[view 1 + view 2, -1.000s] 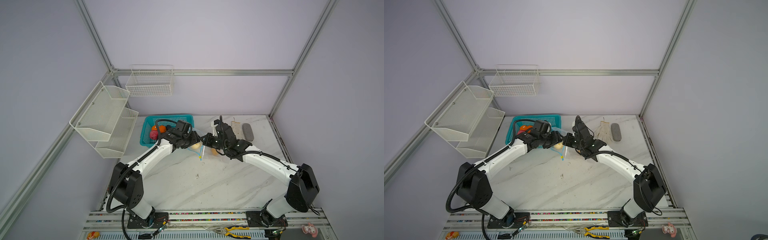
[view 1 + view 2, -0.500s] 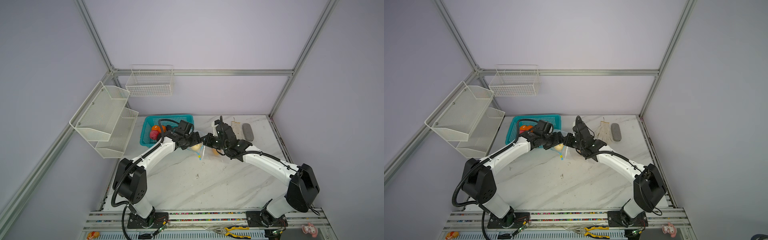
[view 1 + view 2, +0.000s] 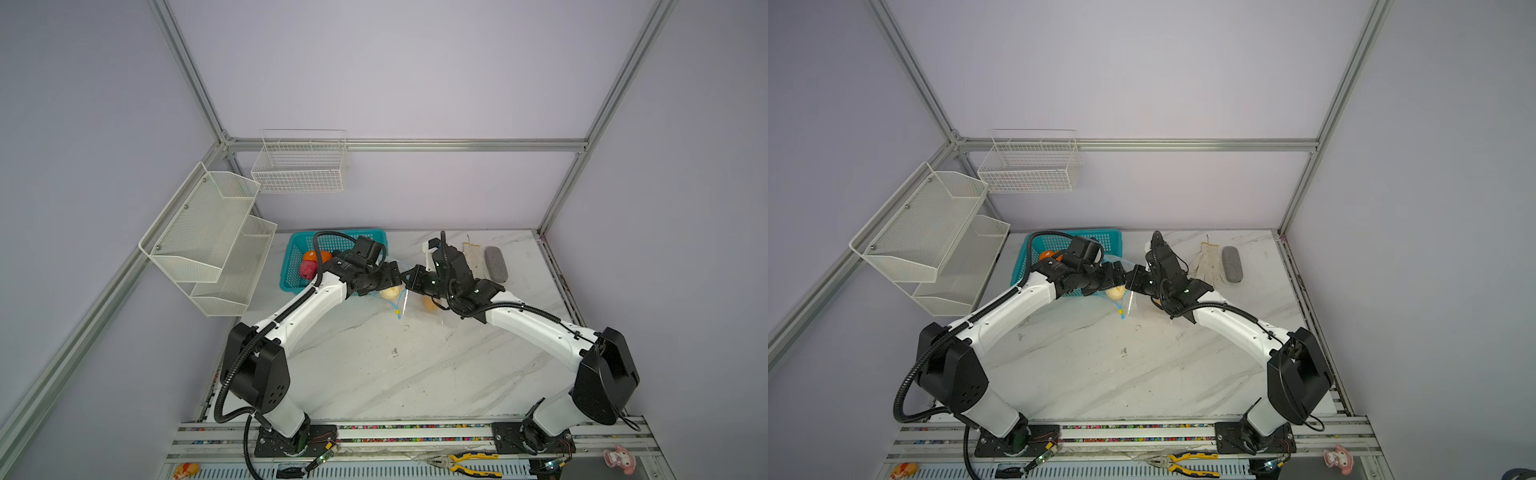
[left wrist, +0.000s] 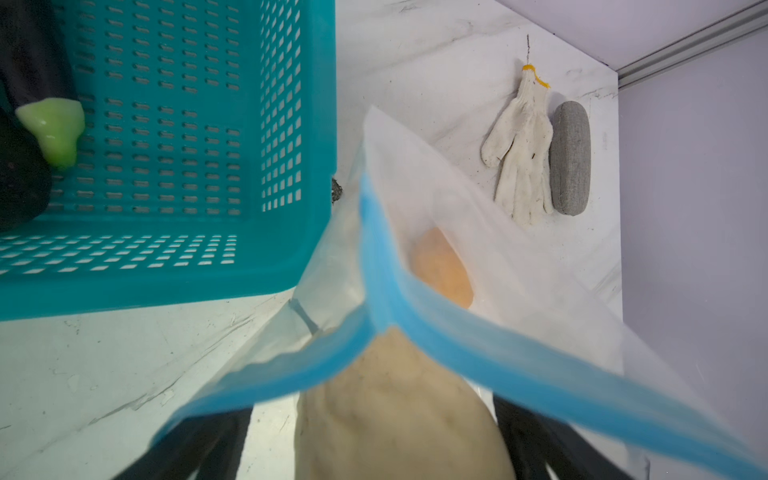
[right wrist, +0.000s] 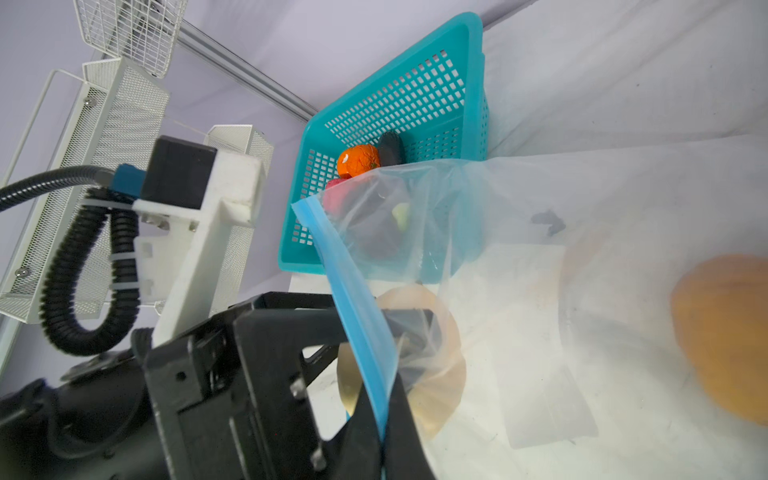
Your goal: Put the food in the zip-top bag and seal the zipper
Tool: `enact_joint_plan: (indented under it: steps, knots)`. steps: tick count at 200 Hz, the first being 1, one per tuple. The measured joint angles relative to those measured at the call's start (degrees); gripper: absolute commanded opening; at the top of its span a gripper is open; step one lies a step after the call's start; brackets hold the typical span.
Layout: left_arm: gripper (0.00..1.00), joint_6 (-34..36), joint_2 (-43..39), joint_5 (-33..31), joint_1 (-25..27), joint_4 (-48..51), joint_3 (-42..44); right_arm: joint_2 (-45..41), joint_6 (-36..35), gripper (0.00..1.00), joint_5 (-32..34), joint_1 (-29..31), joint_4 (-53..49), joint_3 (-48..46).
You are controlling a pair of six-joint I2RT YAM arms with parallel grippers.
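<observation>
The zip-top bag [image 3: 417,311] lies on the marble table between both arms, its mouth lifted. My right gripper [image 5: 384,440] is shut on the light-blue zipper [image 5: 353,299] and holds the mouth up. My left gripper [image 4: 374,449] is at the mouth, open, with a cream ball [image 4: 399,415] between its spread fingers and gaps at both sides. An orange ball [image 4: 440,270] sits deeper inside the bag. More food stays in the teal basket [image 3: 291,266]: an orange ball [image 3: 311,255], a pink ball [image 3: 306,270] and a dark eggplant [image 4: 20,178]. The yellow slider tab [image 3: 397,309] hangs low.
A white glove [image 3: 1204,259] and a grey case [image 3: 1231,265] lie at the back right of the table. White wire shelves [image 3: 208,237] hang on the left wall beside the basket. Pliers [image 3: 465,461] rest on the front rail.
My left gripper's jaws have spread wider around the cream ball at the bag mouth. The right gripper has kept its hold on the zipper and has not moved.
</observation>
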State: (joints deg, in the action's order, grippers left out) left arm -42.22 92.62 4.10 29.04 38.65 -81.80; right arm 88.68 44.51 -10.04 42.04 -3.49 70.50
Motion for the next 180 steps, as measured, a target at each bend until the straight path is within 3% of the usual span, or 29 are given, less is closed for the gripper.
enact_joint_plan:
  steps: [61, 134, 180]
  knots:
    - [0.88, 0.4, -1.9, 0.1, 0.0, 0.3, -0.1, 0.0, 0.0, 0.0, 0.2, 0.0, 1.1, 0.0]
    - [0.73, 0.4, -7.8, 1.7, 0.0, -3.8, -0.1, 0.0, -0.2, 0.0, 1.2, 0.0, -2.2, 0.4]
    - [0.72, 0.3, -8.4, 3.8, 0.0, -6.0, 0.3, 0.0, -0.3, 0.0, 1.3, 0.0, -3.0, 1.3]
